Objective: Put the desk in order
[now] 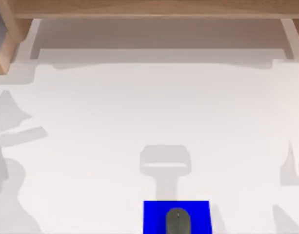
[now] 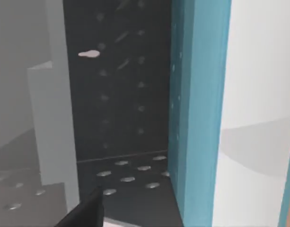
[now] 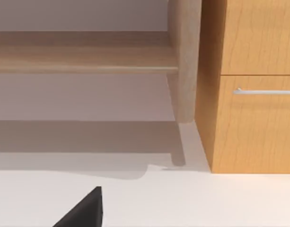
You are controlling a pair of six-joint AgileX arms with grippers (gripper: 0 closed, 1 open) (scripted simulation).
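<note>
Across the top view stretched the large plain white desk (image 1: 139, 112), its light-brown wooden raised shelf (image 1: 149, 9) along the far edge. At the near edge lay a blue square pad (image 1: 154, 217) bearing a grey oval mouse (image 1: 177, 222). Whether either gripper was released or clenched, I cannot tell.

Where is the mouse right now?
In the top view, the grey mouse sits on the blue pad at the desk's near edge, slightly right of centre.
</note>
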